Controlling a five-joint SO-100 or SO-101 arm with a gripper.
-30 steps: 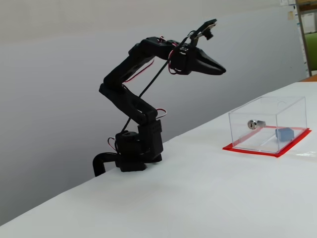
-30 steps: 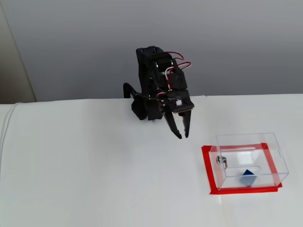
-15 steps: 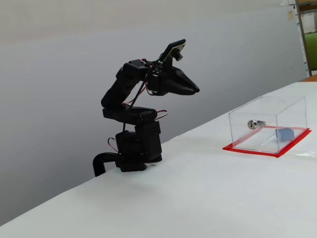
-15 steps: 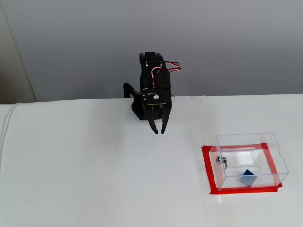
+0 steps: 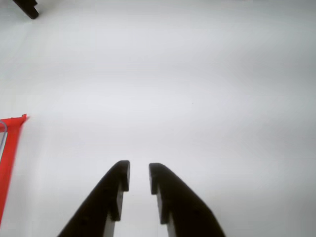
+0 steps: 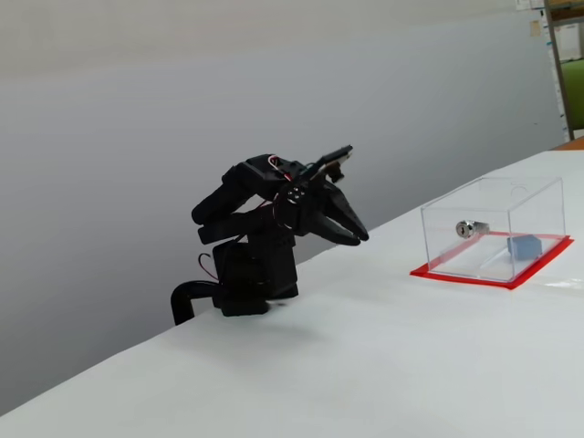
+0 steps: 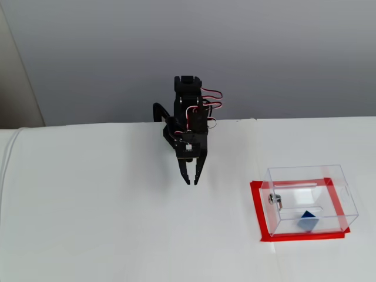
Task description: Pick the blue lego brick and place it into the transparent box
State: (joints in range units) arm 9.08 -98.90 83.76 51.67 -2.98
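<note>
The blue lego brick (image 7: pixel 308 221) lies inside the transparent box (image 7: pixel 311 197), on its floor near the front wall in a fixed view (image 6: pixel 525 246); a small silver lock (image 6: pixel 471 227) sits on the box's side; the box stands on a red base (image 6: pixel 493 271) on the white table (image 7: pixel 106 223); the gripper (image 7: pixel 191 180) hangs well apart from it, over bare table, jaws slightly parted with a narrow gap and empty in the wrist view (image 5: pixel 139 177); the arm (image 6: pixel 251 205) is folded low over its base.

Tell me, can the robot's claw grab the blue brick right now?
Probably not. The blue lego brick lies inside the transparent box, walls all around, and the gripper hangs folded back near its base, well away from it.
</note>
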